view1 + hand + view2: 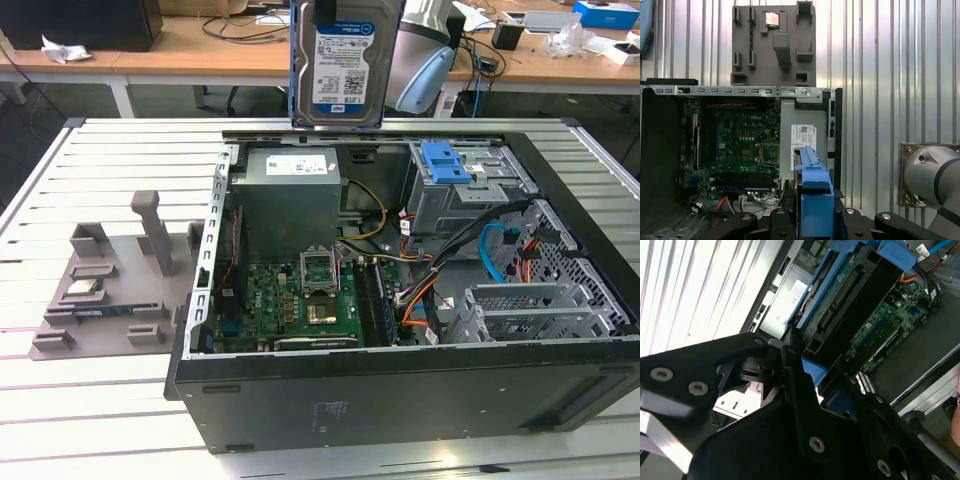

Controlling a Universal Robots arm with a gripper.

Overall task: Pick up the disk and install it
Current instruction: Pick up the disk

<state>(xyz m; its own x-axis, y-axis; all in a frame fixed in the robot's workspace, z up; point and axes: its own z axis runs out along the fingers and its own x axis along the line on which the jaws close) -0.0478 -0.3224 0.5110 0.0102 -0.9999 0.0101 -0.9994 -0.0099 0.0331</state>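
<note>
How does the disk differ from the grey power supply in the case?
The disk hangs upright above the open case, held by the gripper; the power supply sits inside the case. The disk has a blue bracket around its edges; the power supply is plain grey. Both carry a printed label.
</note>
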